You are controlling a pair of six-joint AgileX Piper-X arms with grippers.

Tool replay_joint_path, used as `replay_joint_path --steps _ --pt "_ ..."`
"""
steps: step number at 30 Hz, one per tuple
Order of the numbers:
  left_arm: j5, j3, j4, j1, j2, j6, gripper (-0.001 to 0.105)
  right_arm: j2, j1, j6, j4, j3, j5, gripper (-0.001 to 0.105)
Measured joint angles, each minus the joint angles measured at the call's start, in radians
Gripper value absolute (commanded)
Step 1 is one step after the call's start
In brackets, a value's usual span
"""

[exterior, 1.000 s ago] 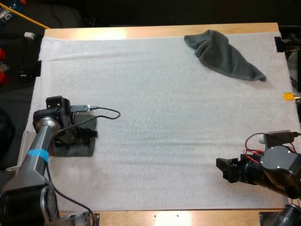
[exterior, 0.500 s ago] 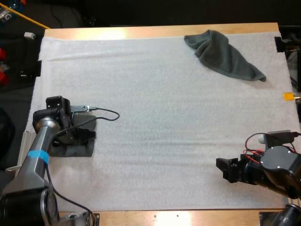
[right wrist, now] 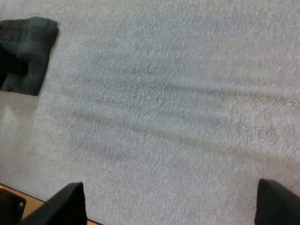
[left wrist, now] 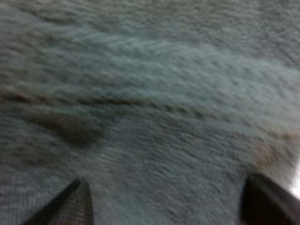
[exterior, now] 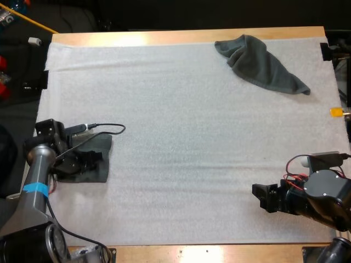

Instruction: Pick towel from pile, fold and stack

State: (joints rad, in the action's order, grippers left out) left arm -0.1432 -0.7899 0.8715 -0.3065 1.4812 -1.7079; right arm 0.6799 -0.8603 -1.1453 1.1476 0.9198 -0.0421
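A folded dark grey-green towel (exterior: pixel 97 167) lies flat at the mat's left edge. My left gripper (exterior: pixel 93 157) hovers low over it, open, with towel fabric (left wrist: pixel 154 108) spread beneath its two fingertips (left wrist: pixel 70 204). A crumpled grey-green towel (exterior: pixel 263 63) sits at the mat's far right corner. My right gripper (exterior: pixel 262 197) rests near the front right of the mat, open over bare mat (right wrist: pixel 168 117). In the right wrist view the folded towel (right wrist: pixel 30 47) lies far off, with the other arm's dark gripper (right wrist: pixel 8 63) on it.
The white mat (exterior: pixel 186 126) covers most of the wooden table (exterior: pixel 164 37). A wide stretch of bare mat separates the two towels. The table's front edge (exterior: pixel 219 253) runs close below both arms.
My left arm has drawn back toward the left edge, uncovering more of the folded towel. The right arm and the crumpled towel have not moved.
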Motion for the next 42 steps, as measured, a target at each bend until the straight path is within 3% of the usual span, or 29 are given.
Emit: replay_joint_path --steps 8,19,26,33,42 --pt "-0.156 0.006 0.011 0.0 -0.027 0.0 0.065 0.0 0.0 0.0 0.0 0.0 0.0 0.071" --pt "-0.206 0.006 0.059 0.0 -0.416 0.0 0.065 0.0 0.0 -0.001 0.0 0.0 -0.001 0.071" --pt "-0.21 0.006 0.138 0.043 -0.674 -0.002 0.065 0.016 0.0 -0.067 0.0 0.0 -0.088 0.071" --pt "-0.187 0.005 0.204 0.15 -0.795 -0.013 0.065 0.072 0.006 -0.151 -0.004 0.0 -0.168 0.071" --pt "-0.123 -0.037 0.337 0.17 -0.893 0.015 0.065 0.091 0.21 -0.273 -0.038 0.0 -0.127 0.071"
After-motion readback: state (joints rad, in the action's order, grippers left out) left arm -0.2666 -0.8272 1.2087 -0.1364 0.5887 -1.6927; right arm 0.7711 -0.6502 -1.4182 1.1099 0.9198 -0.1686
